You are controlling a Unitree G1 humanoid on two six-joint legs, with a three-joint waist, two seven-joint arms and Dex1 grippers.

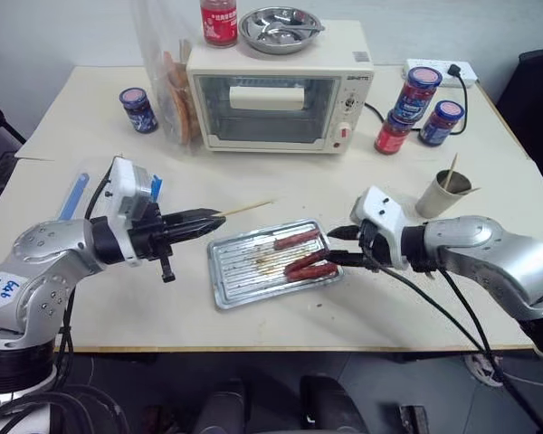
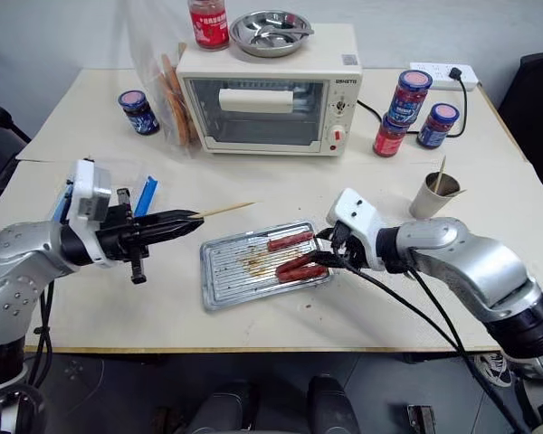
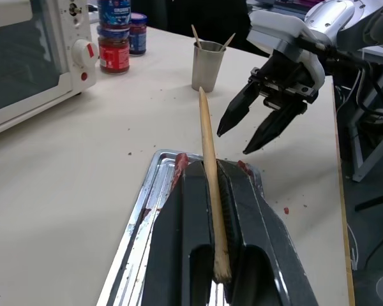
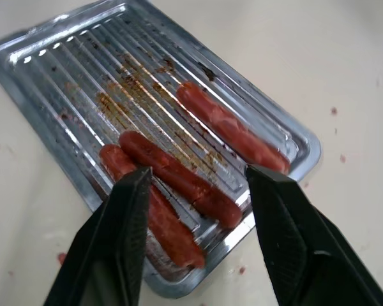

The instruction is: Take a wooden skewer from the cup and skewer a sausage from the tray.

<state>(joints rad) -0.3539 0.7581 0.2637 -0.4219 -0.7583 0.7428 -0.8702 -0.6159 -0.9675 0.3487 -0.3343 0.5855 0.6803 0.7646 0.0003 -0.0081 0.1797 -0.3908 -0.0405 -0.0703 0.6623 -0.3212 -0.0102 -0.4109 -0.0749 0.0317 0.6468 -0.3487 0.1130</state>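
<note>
My left gripper (image 1: 214,218) is shut on the wooden skewer (image 1: 249,208), which it holds level, pointing right, just left of the tray (image 1: 238,268). Seen along the left gripper's fingers, the skewer (image 3: 209,146) sticks out toward the cup (image 3: 207,64). Three reddish sausages lie in the tray: one (image 4: 230,131) apart at the far side, two (image 4: 179,172) side by side at the near right end. My right gripper (image 4: 198,185) hangs open above that pair, touching nothing. The metal cup (image 1: 442,194) stands to the right with more skewers in it.
A toaster oven (image 1: 271,99) stands at the back with a round steel dish (image 1: 281,27) and a red jar (image 1: 219,20) on top. Lidded jars (image 1: 421,90) cluster at the back right, and a blue jar (image 1: 138,108) and a food bag (image 1: 172,90) at the back left.
</note>
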